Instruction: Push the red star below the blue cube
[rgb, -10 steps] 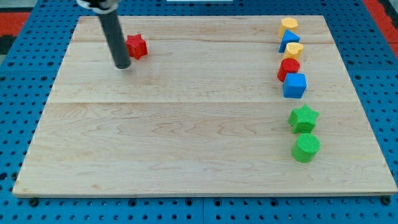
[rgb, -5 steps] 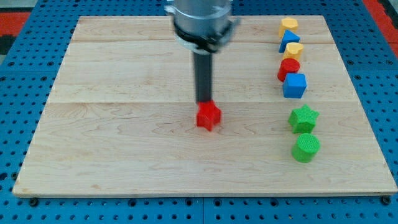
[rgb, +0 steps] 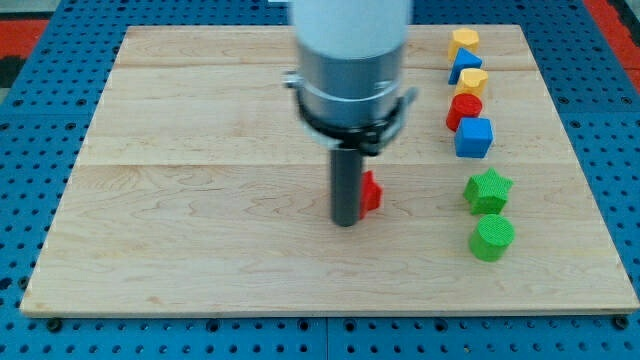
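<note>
The red star (rgb: 370, 193) lies near the middle of the wooden board, partly hidden behind my rod. My tip (rgb: 346, 222) rests on the board right at the star's left side, touching or nearly touching it. The blue cube (rgb: 474, 137) sits at the view's right, well to the right of the star and a little higher. The arm's grey body covers the board above the star.
A column of blocks runs down the view's right: a yellow block (rgb: 464, 40), a blue block (rgb: 464, 66), a yellow block (rgb: 472, 81), a red cylinder (rgb: 463, 109), then under the blue cube a green star (rgb: 488, 190) and a green cylinder (rgb: 492, 238).
The red star has travelled from the board's upper left to the middle, and now further right. My tip has moved from above the star to its left side.
</note>
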